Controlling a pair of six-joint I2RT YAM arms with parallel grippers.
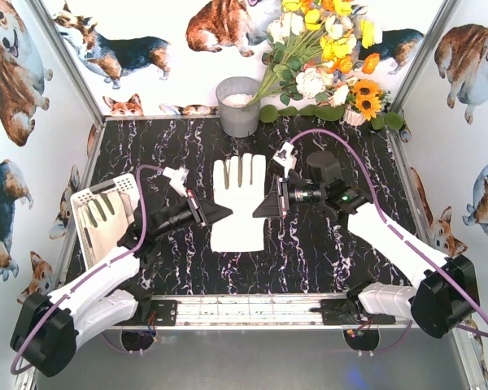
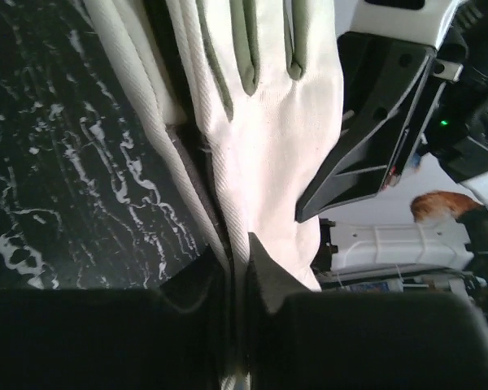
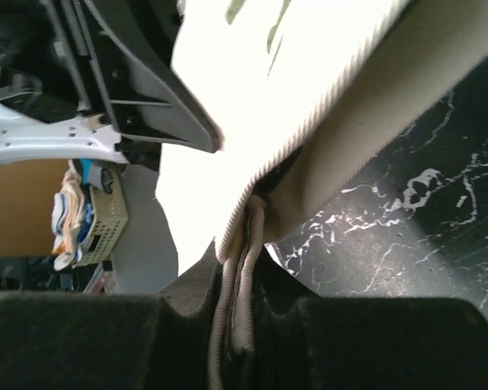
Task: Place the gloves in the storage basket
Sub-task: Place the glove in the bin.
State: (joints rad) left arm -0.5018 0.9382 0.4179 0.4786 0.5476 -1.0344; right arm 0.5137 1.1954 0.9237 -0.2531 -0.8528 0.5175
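The left arm [image 1: 106, 284] and right arm [image 1: 390, 236] stretch inward, raised above the table, tips facing each other. The left end effector [image 1: 220, 214] and right end effector [image 1: 261, 206] each pinch opposite edges of the glove [image 1: 237, 195].

Arm bodies: white shells, black joints
White covers are enclosing the left arm [image 1: 89, 292] and right arm [image 1: 390, 240] between black joint housings; a purple cable [image 1: 143, 215] is looping along each; a green light [image 1: 342, 197] is glowing behind the black right gripper [image 1: 256, 209].

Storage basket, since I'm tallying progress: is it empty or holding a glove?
Holding one: a glove with grey fingers lies inside the storage basket; a second glove is outside.
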